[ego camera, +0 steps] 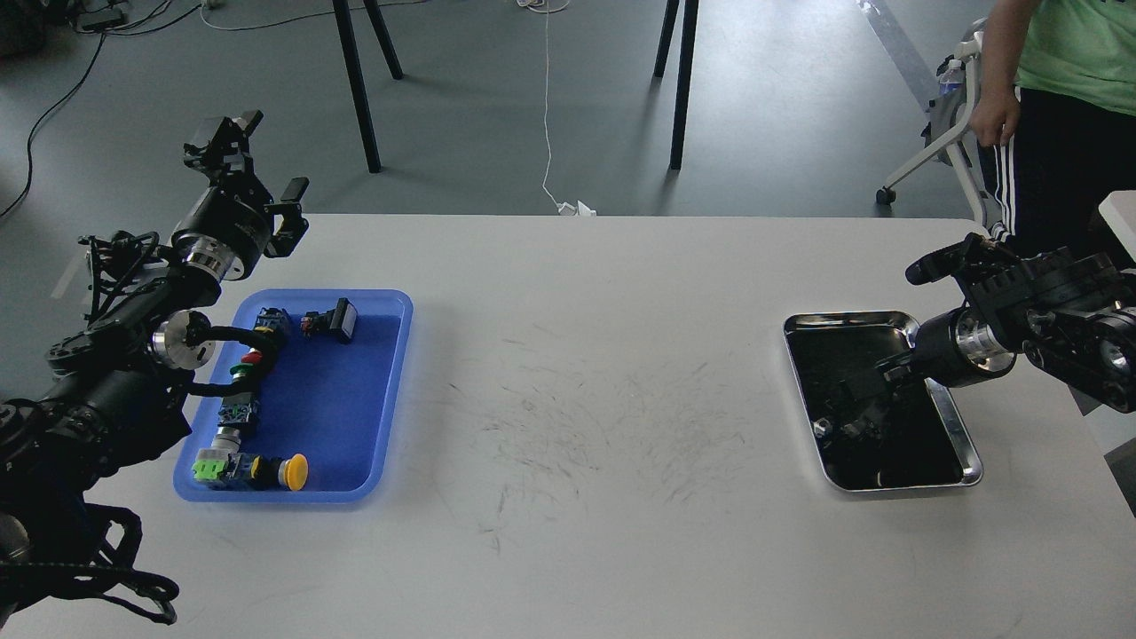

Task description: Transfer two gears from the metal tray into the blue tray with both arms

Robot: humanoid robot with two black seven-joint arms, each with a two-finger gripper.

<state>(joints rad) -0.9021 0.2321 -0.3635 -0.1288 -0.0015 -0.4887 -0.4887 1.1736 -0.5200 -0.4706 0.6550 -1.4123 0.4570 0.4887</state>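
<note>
The metal tray (pixel 839 317) lies at the table's right, its dark inside full of reflections. I cannot pick out the gears in it; a small shiny piece lies near its left edge. My right gripper (pixel 865 383) reaches into the tray from the right, low over the inside. Its fingers are dark against the dark tray, so I cannot tell their state. The blue tray (pixel 355 399) lies at the table's left. My left gripper (pixel 271 158) is raised above the table's far left edge, beyond the blue tray, open and empty.
The blue tray holds coloured push-button switches (pixel 253 470) along its left side and a black connector with a white label (pixel 333 321). A person (pixel 1056 98) stands at the far right by a chair. Chair legs (pixel 359 89) stand beyond the table.
</note>
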